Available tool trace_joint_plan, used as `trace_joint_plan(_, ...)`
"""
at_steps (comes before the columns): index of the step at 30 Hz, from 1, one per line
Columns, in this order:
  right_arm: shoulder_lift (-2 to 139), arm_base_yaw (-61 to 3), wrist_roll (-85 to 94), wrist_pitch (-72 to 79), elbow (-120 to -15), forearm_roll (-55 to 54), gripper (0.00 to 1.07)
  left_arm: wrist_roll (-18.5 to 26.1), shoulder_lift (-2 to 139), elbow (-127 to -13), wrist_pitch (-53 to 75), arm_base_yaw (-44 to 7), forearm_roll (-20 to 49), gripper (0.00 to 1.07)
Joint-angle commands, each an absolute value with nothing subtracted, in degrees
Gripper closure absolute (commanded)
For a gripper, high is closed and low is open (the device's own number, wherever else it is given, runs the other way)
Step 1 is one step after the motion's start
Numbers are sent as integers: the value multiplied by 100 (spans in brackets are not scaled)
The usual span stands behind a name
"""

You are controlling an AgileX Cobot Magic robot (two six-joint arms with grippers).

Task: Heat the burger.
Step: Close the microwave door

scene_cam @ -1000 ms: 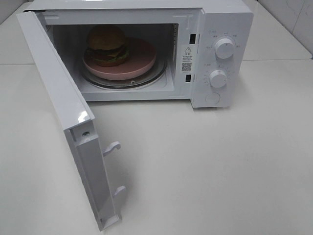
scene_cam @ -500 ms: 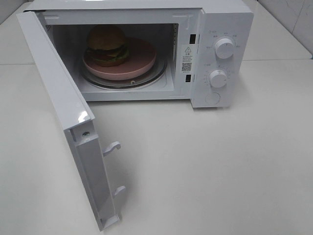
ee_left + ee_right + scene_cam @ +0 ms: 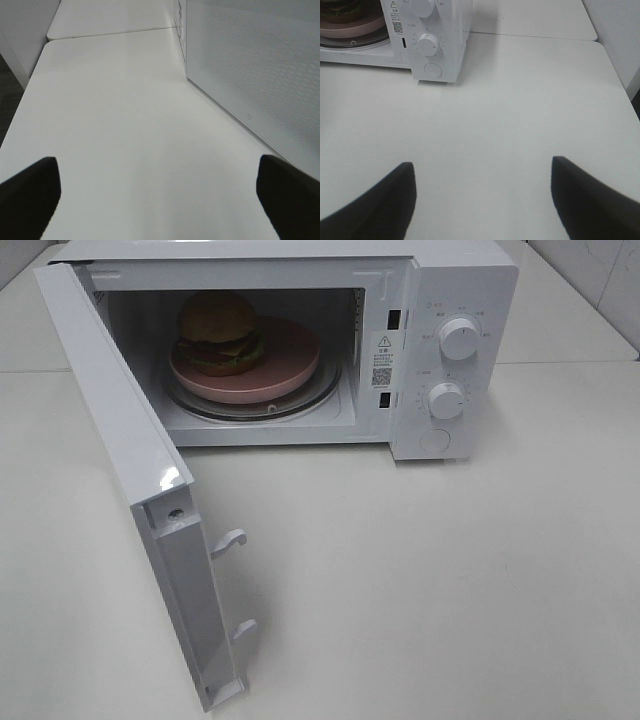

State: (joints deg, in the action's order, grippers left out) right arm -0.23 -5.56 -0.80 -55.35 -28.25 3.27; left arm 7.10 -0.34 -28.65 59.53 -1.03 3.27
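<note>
White, smooth tabletop (image 3: 450, 590) with a faint sheen fills most of what I see, with a thin seam where two slabs meet behind the oven.

Through the left wrist camera, my left gripper (image 3: 157, 172) is spread wide. Its two dark, matte, blunt-tipped fingers (image 3: 30, 200) sit at the edges of the picture with only bare table between them. Just past it stands the outer face of the microwave door (image 3: 260, 75), a flat white panel with a fine dotted mesh.

My right gripper (image 3: 482, 167) is also parted and holds nothing, its black wedge-shaped fingers (image 3: 380, 200) hovering over empty table. Well ahead of it I see the oven's control panel.

From the high camera, neither arm is in view. The microwave (image 3: 465, 300) is a boxy, glossy white shell. Its door is swung fully out to the left on its hinge, with two curved plastic latch hooks (image 3: 230, 538) jutting from the free edge. On the panel are an upper ribbed knob (image 3: 458, 338), a lower knob (image 3: 446, 400) and a round button (image 3: 435, 440).

Inside the cavity lies a clear glass turntable (image 3: 330, 390), and on it a salmon-pink round dish (image 3: 290, 355) with a matte finish. The burger (image 3: 220, 332) sits on the left part of that dish, with a domed tan bun over dark, layered filling
</note>
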Motion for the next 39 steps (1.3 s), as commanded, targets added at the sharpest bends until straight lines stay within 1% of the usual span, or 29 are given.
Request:
trace_joint_plan(1,-178,-556,-57,-5512,-2807,309,33,699,-138,-2859,5930,-143,315,7)
trace_joint_plan(13,-178,-556,-57,-5512,-2807,309,33,659,-138,-2905,5867,-143,252,7)
trace_joint_plan(16,-178,-556,-57,-5512,-2807,309,33,659,-34,-3123,5598,-143,298,9)
trace_joint_plan(17,-178,-556,-57,-5512,-2807,309,33,659,155,-3226,5369,-143,292,13)
trace_joint_plan(19,-178,-556,-57,-5512,-2807,309,33,659,286,-3226,5208,-143,292,15)
trace_joint_plan(20,-178,-556,-57,-5512,-2807,309,33,670,584,-3226,4905,-143,298,22)
trace_joint_plan(21,-178,-556,-57,-5512,-2807,309,33,670,584,-3226,4905,-143,298,22)
trace_joint_plan(22,-178,-556,-57,-5512,-2807,309,33,682,705,-3226,4790,-143,309,26)
trace_joint_plan(23,-178,-556,-57,-5512,-2807,309,33,682,963,-3220,4509,-143,309,39)
trace_joint_plan(24,-178,-556,-57,-5512,-2807,309,33,682,963,-3220,4509,-143,309,39)
trace_joint_plan(25,-178,-556,-57,-5512,-2807,309,33,682,1197,-3168,4142,-143,315,54)
trace_joint_plan(26,-178,-556,-57,-5512,-2807,309,33,682,1295,-3111,3913,-143,327,63)
trace_joint_plan(27,-178,-556,-57,-5512,-2807,309,33,682,1295,-3111,3913,-143,327,63)
trace_joint_plan(28,-178,-556,-57,-5512,-2807,309,33,682,1427,-2962,3449,-143,384,80)
trace_joint_plan(29,-178,-556,-57,-5512,-2807,309,33,682,1427,-2962,3449,-143,384,80)
trace_joint_plan(30,-178,-556,-57,-5512,-2807,309,33,728,1524,-2807,3088,-143,424,97)
trace_joint_plan(31,-178,-556,-57,-5512,-2807,309,33,785,1564,-2716,2922,-143,458,105)
trace_joint_plan(32,-178,-556,-57,-5512,-2807,309,33,785,1564,-2716,2922,-143,458,105)
trace_joint_plan(33,-178,-556,-57,-5512,-2807,309,33,974,1633,-2521,2595,-143,584,107)
trace_joint_plan(34,-178,-556,-57,-5512,-2807,309,33,974,1633,-2521,2595,-143,584,107)
trace_joint_plan(35,-178,-556,-57,-5512,-2807,309,33,1186,1702,-2286,2257,-143,756,107)
trace_joint_plan(36,-178,-556,-57,-5512,-2807,309,33,1186,1702,-2286,2257,-143,756,107)
trace_joint_plan(37,-178,-556,-57,-5512,-2807,309,33,1398,1782,-2074,1965,-143,1026,107)
trace_joint_plan(38,-178,-556,-57,-5512,-2807,309,33,1495,1811,-1994,1845,-143,1123,107)
trace_joint_plan(39,-178,-556,-57,-5512,-2807,309,33,1495,1811,-1994,1845,-143,1123,107)
